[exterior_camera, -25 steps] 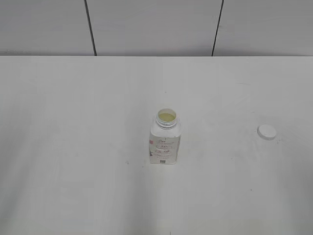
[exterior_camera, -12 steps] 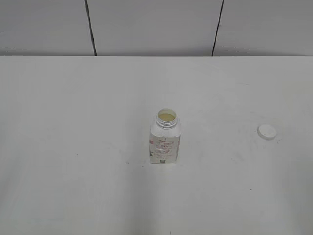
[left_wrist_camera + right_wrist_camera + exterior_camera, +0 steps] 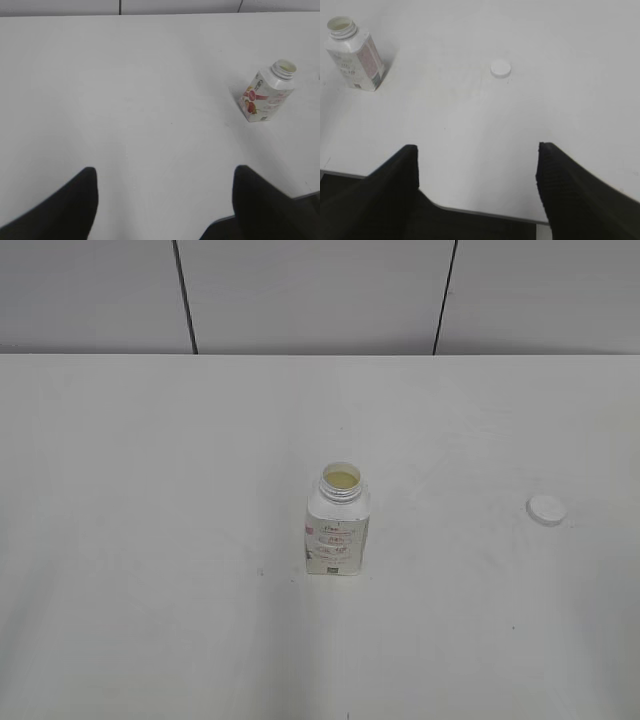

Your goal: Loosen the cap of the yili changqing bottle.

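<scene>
The yili changqing bottle [image 3: 337,524] stands upright at the table's middle, its neck open with pale liquid showing inside. It also shows in the left wrist view [image 3: 266,97] and in the right wrist view [image 3: 355,56]. The white cap [image 3: 546,508] lies flat on the table to the bottle's right, apart from it; it also shows in the right wrist view [image 3: 500,68]. My left gripper [image 3: 165,175] is open and empty near the table's front edge, far from the bottle. My right gripper [image 3: 477,152] is open and empty over the front edge. Neither gripper shows in the exterior view.
The white table [image 3: 150,490] runs back to a grey panelled wall [image 3: 320,290]. Its front edge [image 3: 485,212] shows just below my right gripper's fingers.
</scene>
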